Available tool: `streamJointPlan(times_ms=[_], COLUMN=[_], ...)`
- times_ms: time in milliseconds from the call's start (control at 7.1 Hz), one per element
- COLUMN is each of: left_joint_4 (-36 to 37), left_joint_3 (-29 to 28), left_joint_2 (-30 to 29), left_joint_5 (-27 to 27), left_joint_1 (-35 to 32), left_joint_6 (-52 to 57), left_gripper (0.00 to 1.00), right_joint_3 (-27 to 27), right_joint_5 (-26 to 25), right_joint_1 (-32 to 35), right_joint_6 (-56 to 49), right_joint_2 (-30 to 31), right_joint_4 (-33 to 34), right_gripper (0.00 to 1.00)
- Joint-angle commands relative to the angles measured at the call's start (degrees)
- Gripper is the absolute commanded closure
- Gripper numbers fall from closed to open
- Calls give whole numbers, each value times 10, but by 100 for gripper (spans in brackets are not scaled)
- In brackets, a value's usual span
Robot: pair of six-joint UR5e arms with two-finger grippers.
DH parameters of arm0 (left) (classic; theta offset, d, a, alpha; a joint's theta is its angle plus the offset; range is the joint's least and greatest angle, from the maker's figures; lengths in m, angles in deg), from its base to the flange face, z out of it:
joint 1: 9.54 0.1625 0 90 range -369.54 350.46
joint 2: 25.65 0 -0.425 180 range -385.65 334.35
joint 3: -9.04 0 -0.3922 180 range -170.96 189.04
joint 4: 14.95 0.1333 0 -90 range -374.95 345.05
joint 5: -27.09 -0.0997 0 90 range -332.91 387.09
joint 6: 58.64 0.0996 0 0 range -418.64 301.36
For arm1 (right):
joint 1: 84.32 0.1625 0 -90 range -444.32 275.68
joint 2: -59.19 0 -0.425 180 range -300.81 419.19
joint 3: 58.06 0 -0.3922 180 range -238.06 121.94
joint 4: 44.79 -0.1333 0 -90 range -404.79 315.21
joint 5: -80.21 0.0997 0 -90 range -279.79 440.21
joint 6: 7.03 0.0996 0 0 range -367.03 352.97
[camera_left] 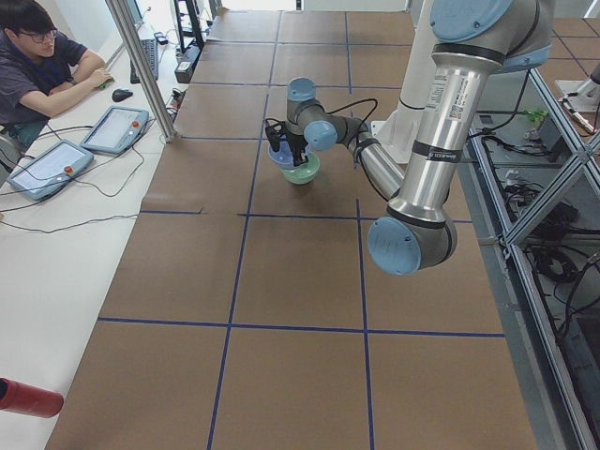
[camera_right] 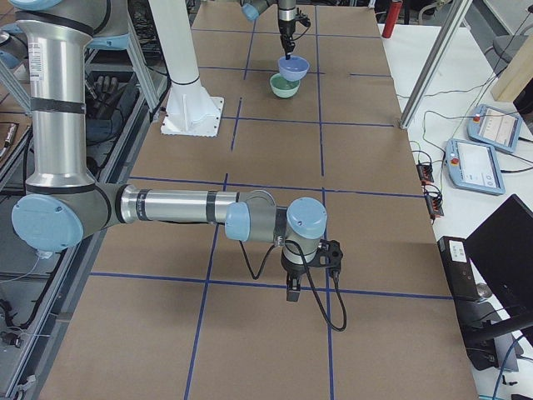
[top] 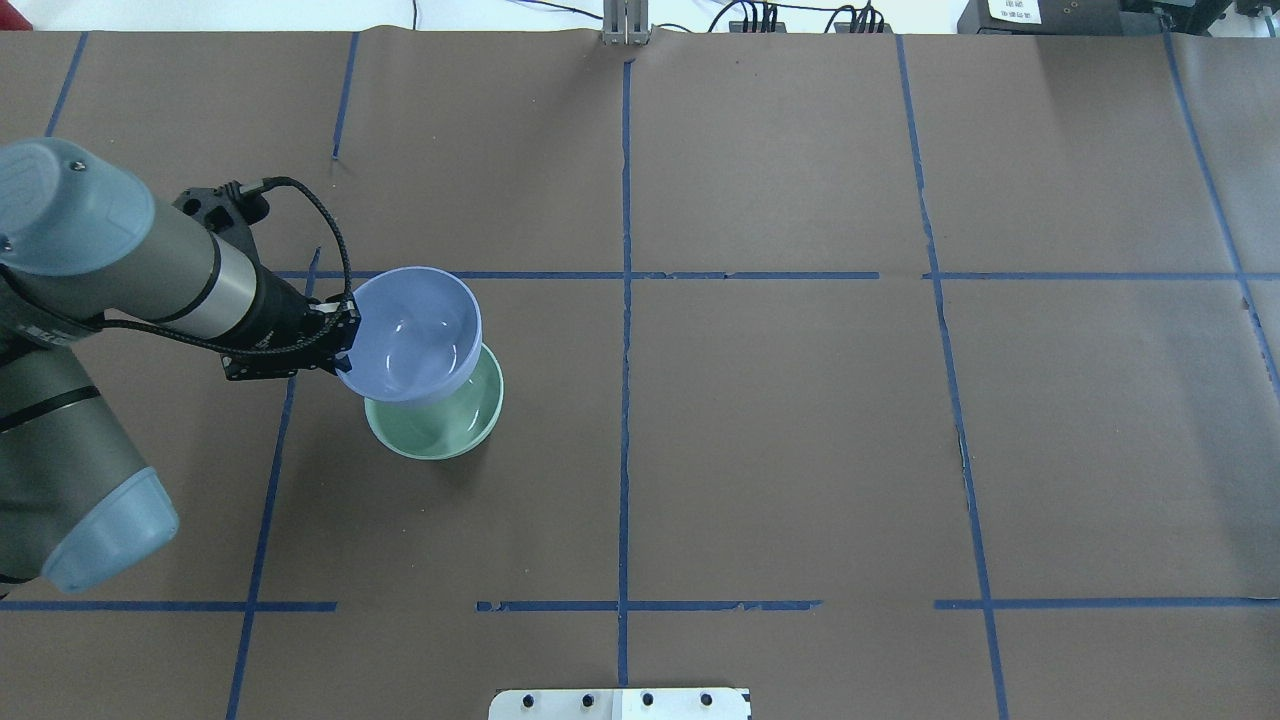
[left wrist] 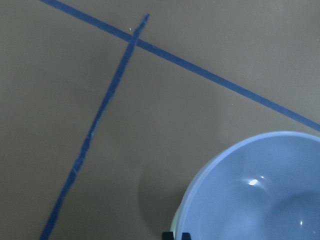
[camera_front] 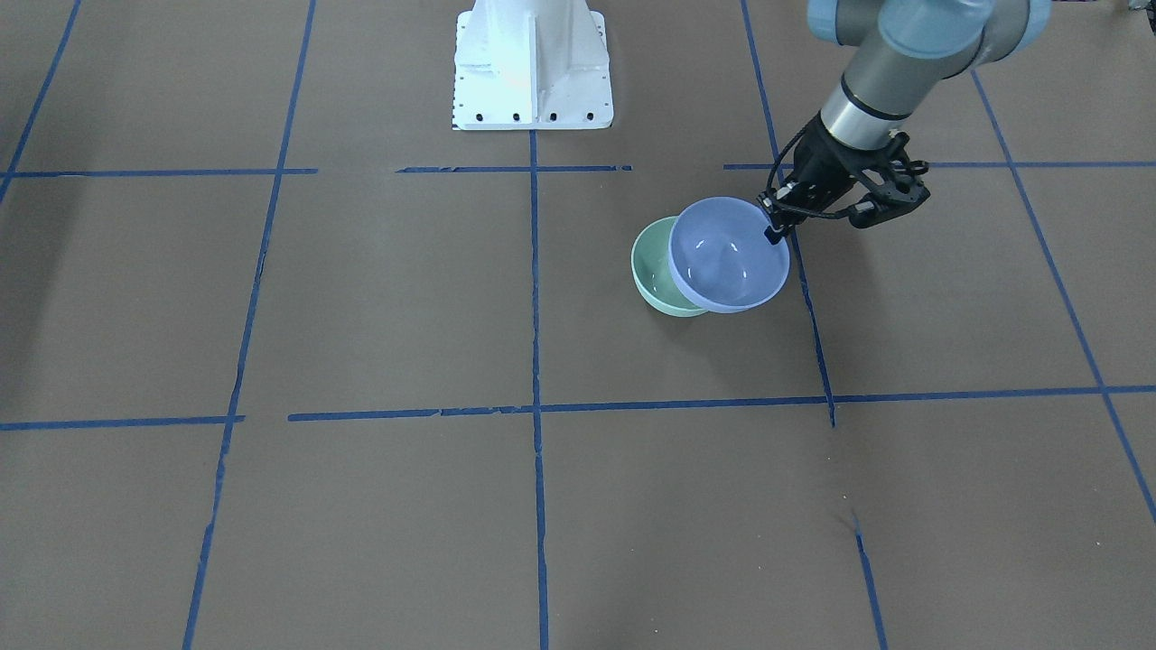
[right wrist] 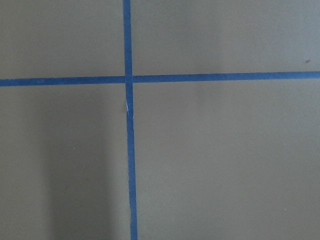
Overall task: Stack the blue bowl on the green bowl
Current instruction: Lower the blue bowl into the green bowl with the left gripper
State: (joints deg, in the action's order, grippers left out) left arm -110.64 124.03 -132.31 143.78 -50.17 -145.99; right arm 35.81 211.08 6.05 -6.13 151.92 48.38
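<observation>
The blue bowl hangs by its rim from my left gripper, which is shut on the rim's edge. It is held slightly above the green bowl and partly overlaps it. In the overhead view the blue bowl covers the far left part of the green bowl, which stands on the table. The left wrist view shows the blue bowl at the lower right. My right gripper shows only in the exterior right view, hanging low over the table far from the bowls; it is open.
The table is brown paper with a grid of blue tape lines. The robot's white base stands at the table's edge. An operator sits at a side desk with tablets. A metal post stands at the table's far side.
</observation>
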Motion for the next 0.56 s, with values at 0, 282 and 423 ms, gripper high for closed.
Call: streamJointPlan(times_ms=[0, 282, 423], left_joint_4=[6, 4, 4], left_joint_3=[-18, -21, -24], left_joint_2=[-13, -10, -9], left_joint_5=[-23, -23, -22], left_joint_1=[20, 24, 33], left_joint_6=[-14, -14, -15], left_gripper=[100, 100, 100], right_joint_3=[0, 0, 0], right_joint_5=[0, 0, 0], right_joint_1=[0, 1, 0], right_joint_6=[1, 0, 0], right_joint_2=[0, 0, 0], right_joint_4=[0, 0, 0], right_gripper=[0, 0, 0])
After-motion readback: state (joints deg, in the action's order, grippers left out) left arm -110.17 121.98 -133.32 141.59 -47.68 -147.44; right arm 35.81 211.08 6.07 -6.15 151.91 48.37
